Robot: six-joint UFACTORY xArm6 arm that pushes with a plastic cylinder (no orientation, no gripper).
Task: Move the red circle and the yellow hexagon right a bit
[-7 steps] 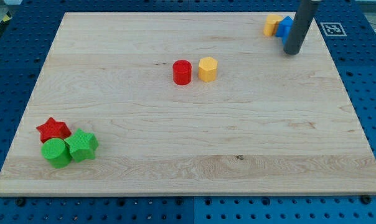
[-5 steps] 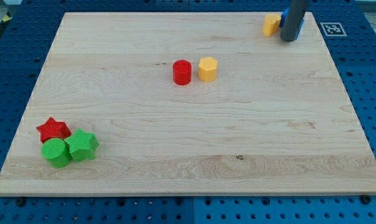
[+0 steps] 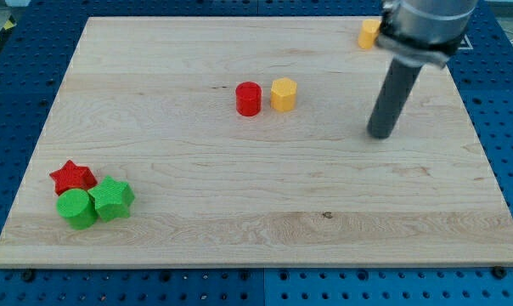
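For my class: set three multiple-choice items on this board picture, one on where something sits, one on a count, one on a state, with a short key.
1. Where is my tip?
A. right of the yellow hexagon
B. left of the red circle
C. among the green blocks

2. How many red blocks lie on the board?
A. one
B. two
C. three

3. The red circle and yellow hexagon are:
A. stacked
B. side by side
C. at opposite corners

Key: A, the rod ends on bare wood to the view's right of the hexagon; B, the circle and the red star; B, they sit next to each other.
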